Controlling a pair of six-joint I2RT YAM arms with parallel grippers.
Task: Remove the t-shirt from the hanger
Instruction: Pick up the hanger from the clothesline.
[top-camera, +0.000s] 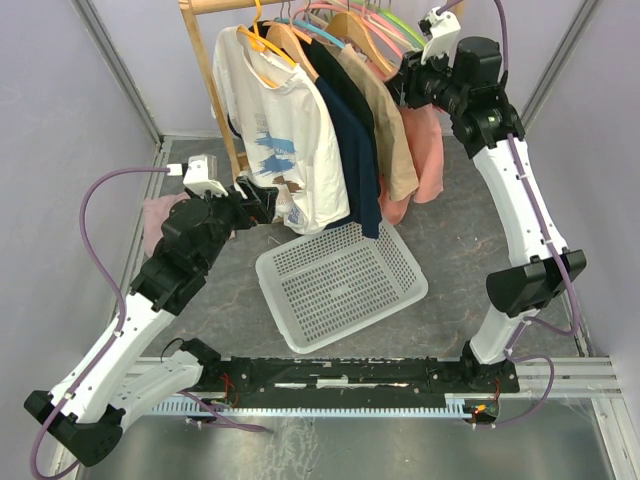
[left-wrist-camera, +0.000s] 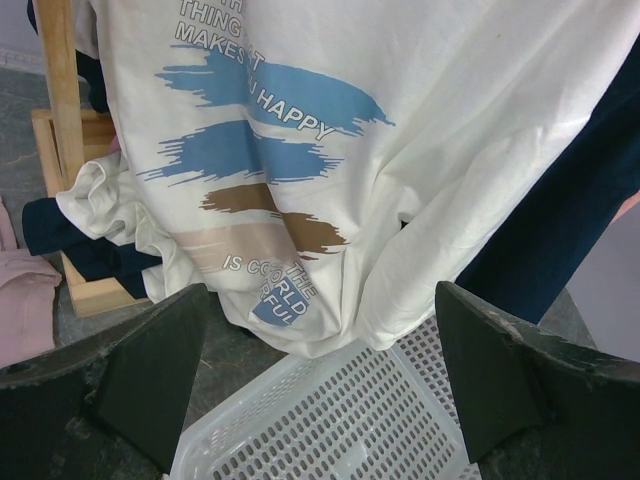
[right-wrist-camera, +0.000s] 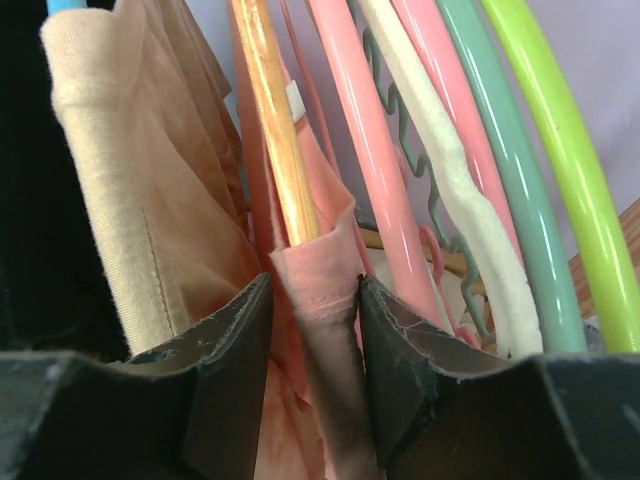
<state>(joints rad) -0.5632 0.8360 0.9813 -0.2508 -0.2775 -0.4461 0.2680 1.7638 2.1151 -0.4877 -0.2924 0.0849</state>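
Note:
A pink t-shirt (top-camera: 428, 150) hangs at the right end of the rail on a wooden hanger (right-wrist-camera: 275, 130). My right gripper (top-camera: 405, 85) is up at its shoulder. In the right wrist view the jaws (right-wrist-camera: 315, 300) press on both sides of the pink fabric (right-wrist-camera: 318, 275) where it wraps the end of the hanger arm. My left gripper (top-camera: 268, 200) is low at the left, wide open (left-wrist-camera: 320, 290), just in front of the hem of a white printed t-shirt (left-wrist-camera: 400, 150) and holding nothing.
A white perforated basket (top-camera: 340, 280) lies on the floor under the clothes, its rim (left-wrist-camera: 330, 420) below my left fingers. Navy and tan shirts hang between the white and pink ones. Several bare plastic hangers (right-wrist-camera: 470, 180) crowd the right. A wooden rack post (top-camera: 215, 90) stands left; pink cloth (top-camera: 160, 215) lies on the floor.

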